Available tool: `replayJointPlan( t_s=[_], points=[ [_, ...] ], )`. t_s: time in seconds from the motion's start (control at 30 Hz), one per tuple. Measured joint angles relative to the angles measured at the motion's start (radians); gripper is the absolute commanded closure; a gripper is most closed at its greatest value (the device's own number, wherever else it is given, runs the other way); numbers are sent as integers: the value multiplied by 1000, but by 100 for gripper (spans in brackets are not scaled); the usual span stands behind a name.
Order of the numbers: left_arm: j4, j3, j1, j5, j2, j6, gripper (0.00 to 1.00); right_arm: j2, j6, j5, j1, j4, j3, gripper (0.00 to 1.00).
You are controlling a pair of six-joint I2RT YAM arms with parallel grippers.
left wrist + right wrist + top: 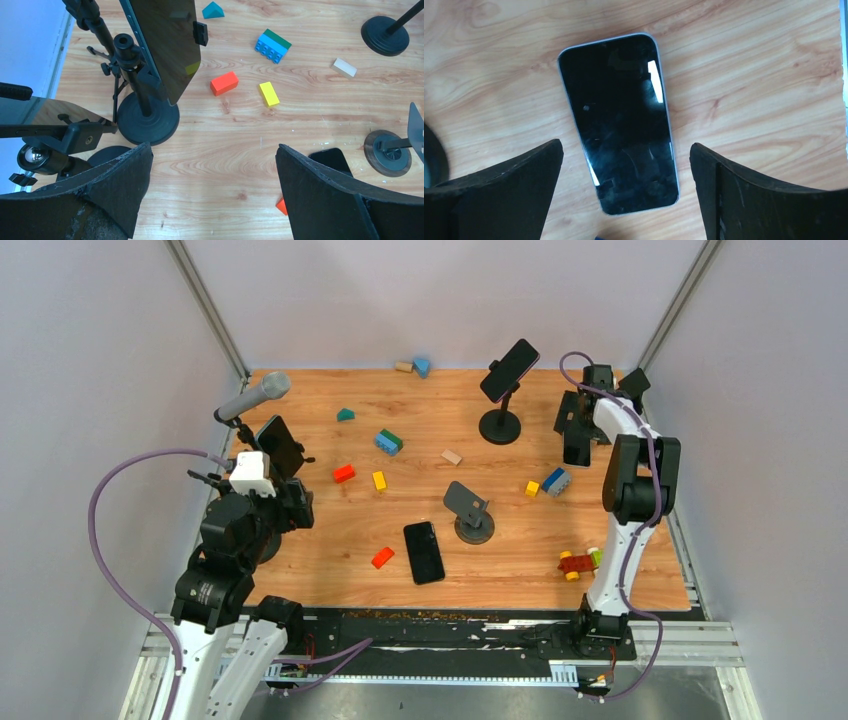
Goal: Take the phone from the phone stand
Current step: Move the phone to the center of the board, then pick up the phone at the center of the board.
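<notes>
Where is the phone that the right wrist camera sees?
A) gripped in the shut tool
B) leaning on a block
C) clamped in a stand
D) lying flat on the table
D: the phone lies flat on the wooden table, with the right tool open and one finger on each side of it.

The phone (619, 125) is black (pale rim), the table (749, 65) wood-grained.
</notes>
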Motion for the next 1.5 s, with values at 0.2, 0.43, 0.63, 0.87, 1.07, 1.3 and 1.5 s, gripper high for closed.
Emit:
replayJointPlan(
  t_s=[0.2,0.43,0.63,0.87,1.07,1.3,1.5],
  points=[
    [0,0,0,0,0,0,0,94,-28,-47,-40,-45,75,0],
    [0,0,0,0,0,0,0,144,-64,-121,-58,-89,143,6],
    [0,0,0,0,0,0,0,146,-79,-123,-57,-92,145,8],
    [0,0,0,0,0,0,0,152,-96,-120,-37,-91,152,44],
    [0,0,0,0,0,0,0,157,-97,-126,-33,-94,159,88],
    [0,0,0,0,0,0,0,144,-79,-103,-30,-93,148,100],
    [0,0,0,0,-1,0,0,7,-68,-30,-24,-109,13,100]
  ],
)
